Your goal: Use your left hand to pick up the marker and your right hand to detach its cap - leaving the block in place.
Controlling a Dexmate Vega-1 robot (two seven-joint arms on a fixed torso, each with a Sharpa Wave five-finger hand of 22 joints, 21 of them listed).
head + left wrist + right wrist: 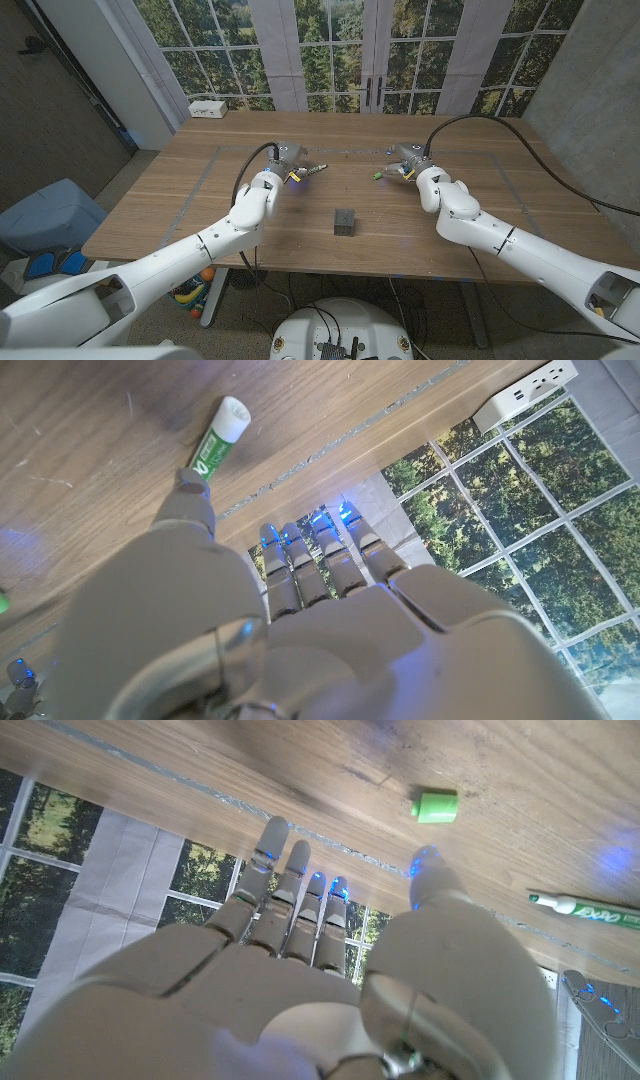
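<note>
The marker (316, 170), white with a green label, lies uncapped on the wooden table beside my left hand (285, 158). In the left wrist view the thumb tip of that hand (300, 630) covers one end of the marker (217, 440), while the fingers reach out straight and hold nothing. The green cap (379, 177) lies on its own on the table, just inward of my right hand (410, 158). In the right wrist view the cap (436, 806) sits beyond the spread fingers of that hand (300, 980), and the marker (590, 907) lies further off. The dark block (345, 222) stands nearer the front, between both arms.
A white power strip (208, 108) lies at the table's back left corner. Grey tape lines (200, 180) mark a rectangle on the tabletop. Windows stand behind the far edge, and a blue bin (45, 215) sits on the floor to the left.
</note>
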